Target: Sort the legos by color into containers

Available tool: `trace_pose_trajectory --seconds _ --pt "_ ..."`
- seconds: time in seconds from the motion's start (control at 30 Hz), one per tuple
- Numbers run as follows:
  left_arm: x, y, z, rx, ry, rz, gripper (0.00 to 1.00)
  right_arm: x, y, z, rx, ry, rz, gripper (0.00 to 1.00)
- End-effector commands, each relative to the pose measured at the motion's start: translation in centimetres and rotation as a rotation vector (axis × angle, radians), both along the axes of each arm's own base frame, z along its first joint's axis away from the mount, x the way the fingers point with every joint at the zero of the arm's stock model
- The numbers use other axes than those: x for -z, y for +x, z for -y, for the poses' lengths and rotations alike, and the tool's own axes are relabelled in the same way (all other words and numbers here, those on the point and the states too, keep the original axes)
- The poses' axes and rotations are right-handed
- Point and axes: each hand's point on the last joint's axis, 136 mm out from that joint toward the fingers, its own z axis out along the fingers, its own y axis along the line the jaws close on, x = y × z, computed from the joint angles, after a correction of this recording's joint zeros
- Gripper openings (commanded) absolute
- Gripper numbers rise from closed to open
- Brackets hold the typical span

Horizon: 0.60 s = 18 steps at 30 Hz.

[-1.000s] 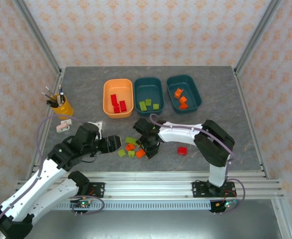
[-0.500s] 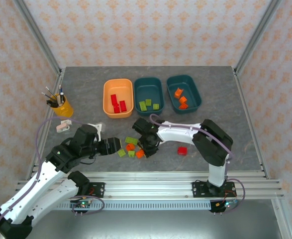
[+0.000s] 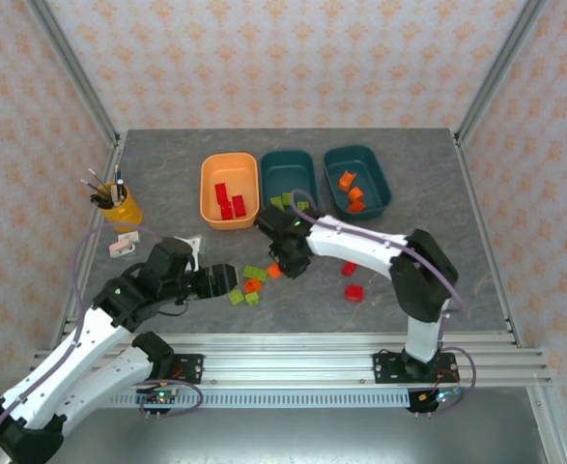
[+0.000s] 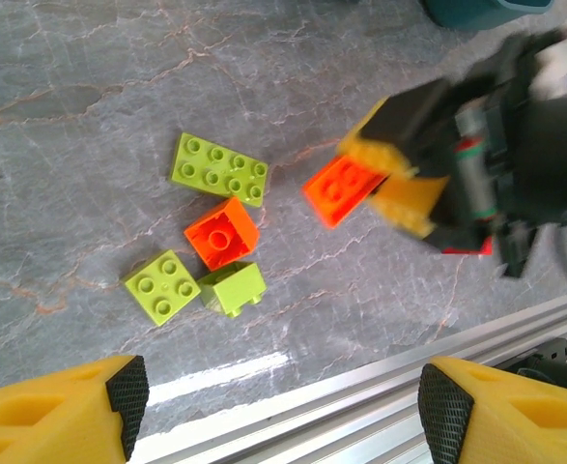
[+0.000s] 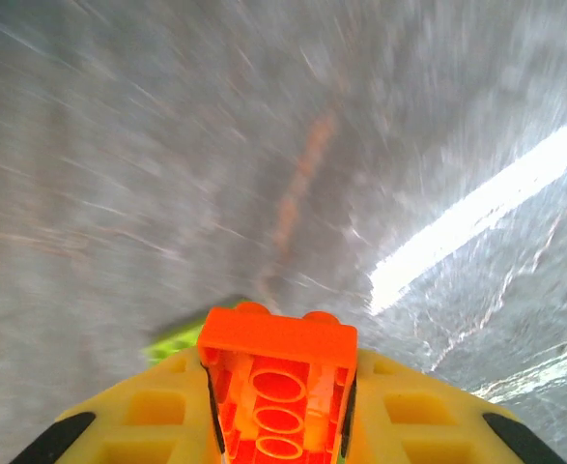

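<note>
The surface (image 3: 438, 261) carries three tubs in a row toward its far edge. The right-hand teal tub (image 3: 370, 172), long axis running near to far, holds orange bricks. It lies far-right of the right tool (image 3: 277, 268), the nearer arm, which is clamped on an orange brick (image 5: 278, 382) mid-surface. The green-brick tub (image 3: 289, 172) stands between, so I would go over its corner. The left tool (image 4: 283, 406) gapes wide above four loose bricks (image 4: 219, 169).

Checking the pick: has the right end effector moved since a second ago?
Yes. The right end effector, shut on a small orange plastic brick, moved up the view towards the middle dark teal plastic tub.
</note>
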Motion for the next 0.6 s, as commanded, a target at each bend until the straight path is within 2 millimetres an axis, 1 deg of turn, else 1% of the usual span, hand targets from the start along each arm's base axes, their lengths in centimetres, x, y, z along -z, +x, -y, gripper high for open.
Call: trace_pose_trajectory --seconds 0.0,0.13,0.2,0.3,0.37,0.47,0.5,0.57 --pt "-4.0 2.4 2.3 0.022 -0.088 0.089 0.77 -5.3 2.6 6.7 -0.01 -0.176 0.154 0.28" --pt "-6.3 5.3 4.6 0.037 -0.123 0.114 0.77 -8.8 6.1 12.2 -0.029 -0.292 0.275 0.28" --pt "-7.2 6.9 5.8 0.047 -0.133 0.122 0.78 -10.4 8.6 15.0 -0.075 -0.371 0.336 0.28" --pt "-8.0 9.3 7.6 0.06 -0.144 0.129 0.77 -11.7 11.9 19.0 -0.188 -0.542 0.354 0.28" --pt "-8.6 11.0 8.8 0.068 -0.158 0.137 0.78 -11.6 13.9 21.2 -0.253 -0.63 0.326 0.28" --pt "-9.7 13.5 10.9 0.08 -0.197 0.149 0.78 -10.4 16.5 23.8 -0.313 -0.695 0.26 0.28" --pt "-10.1 14.4 11.7 0.083 -0.213 0.155 0.78 -9.8 17.2 24.6 -0.328 -0.709 0.231 0.28" --pt "-11.0 16.0 13.0 0.092 -0.233 0.17 0.78 -8.3 18.7 25.2 -0.36 -0.702 0.187 0.28"
